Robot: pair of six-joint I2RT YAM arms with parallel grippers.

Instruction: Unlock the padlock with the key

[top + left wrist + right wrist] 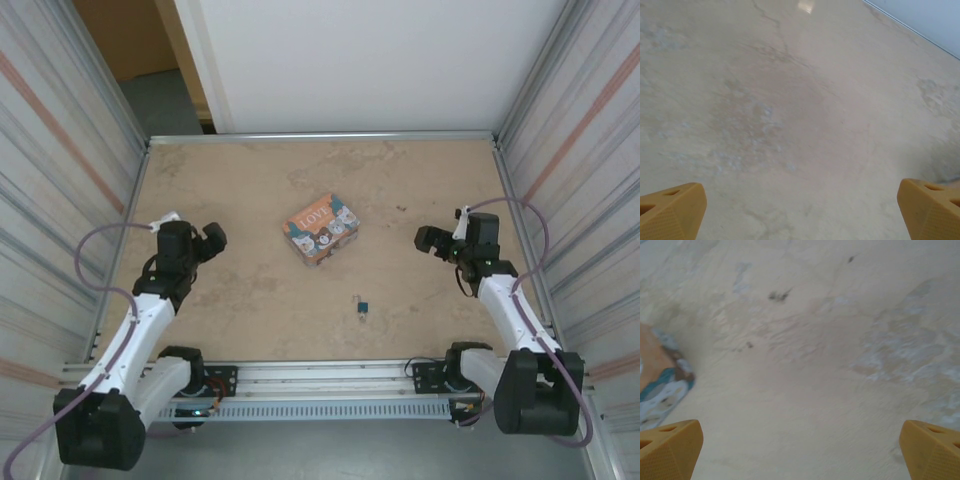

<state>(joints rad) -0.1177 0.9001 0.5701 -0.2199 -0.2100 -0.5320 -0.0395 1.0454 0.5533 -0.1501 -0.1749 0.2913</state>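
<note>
The padlock [361, 307] lies on the tabletop [240, 310], in front of and slightly right of the tin [321, 228] at centre.

Even bright light, faint soft shadows, white glare patch on the mottled beige tabletop [790, 125] — right wrist view blurred.
</note>
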